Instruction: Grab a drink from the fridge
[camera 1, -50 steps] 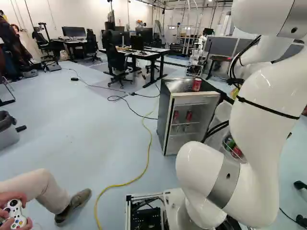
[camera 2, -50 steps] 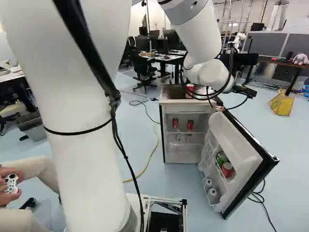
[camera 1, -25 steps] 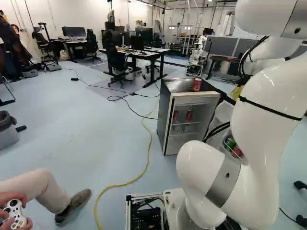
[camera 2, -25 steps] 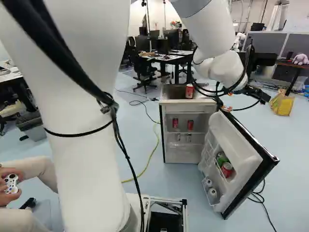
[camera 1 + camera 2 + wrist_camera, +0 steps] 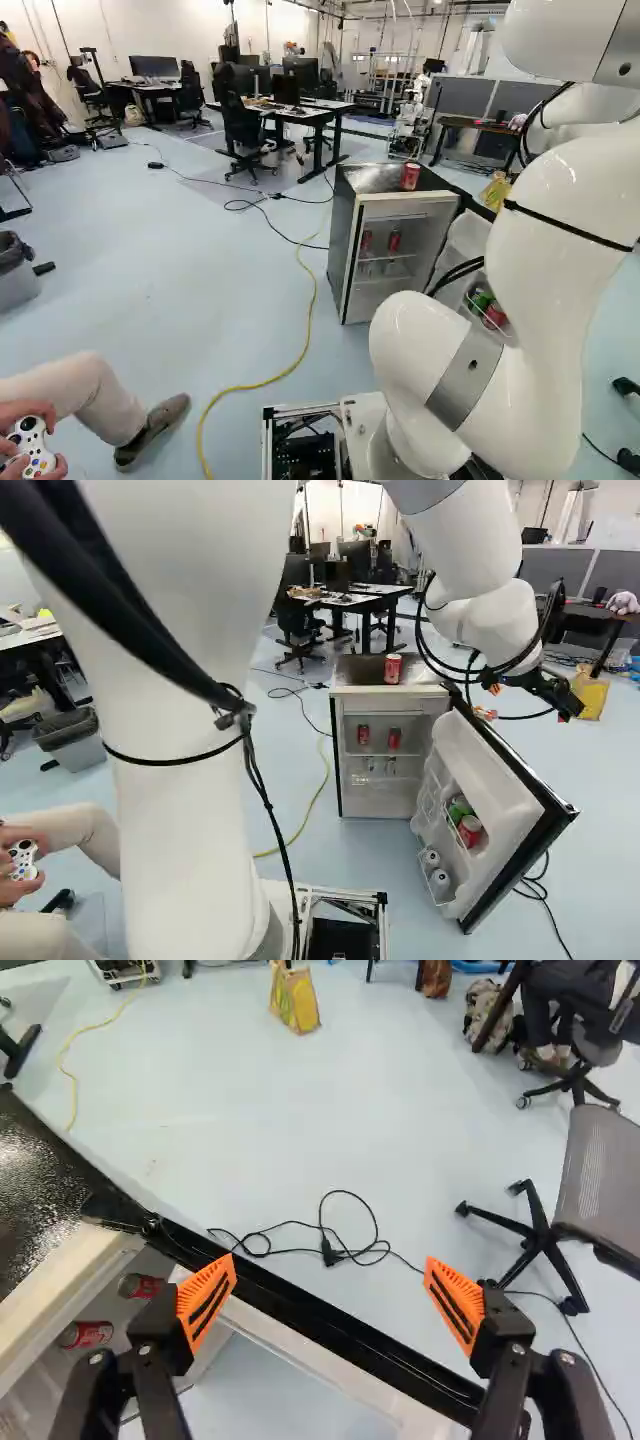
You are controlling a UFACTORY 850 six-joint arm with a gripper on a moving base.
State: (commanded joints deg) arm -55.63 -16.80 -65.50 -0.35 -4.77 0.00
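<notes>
"Where is a drink to be found?"

"Two red cans are seen on the shelf inside the fridge; which is wanted cannot be told. Others are kept in the door, and one can is set on top."

"And the pincer?"

"It is spread wide, nothing held, above the open door."

"How is the approach best made?"

"The door's edge should be cleared before any lowering; then the shelf should be entered level, from the front, with one can centred between the pads."
</notes>
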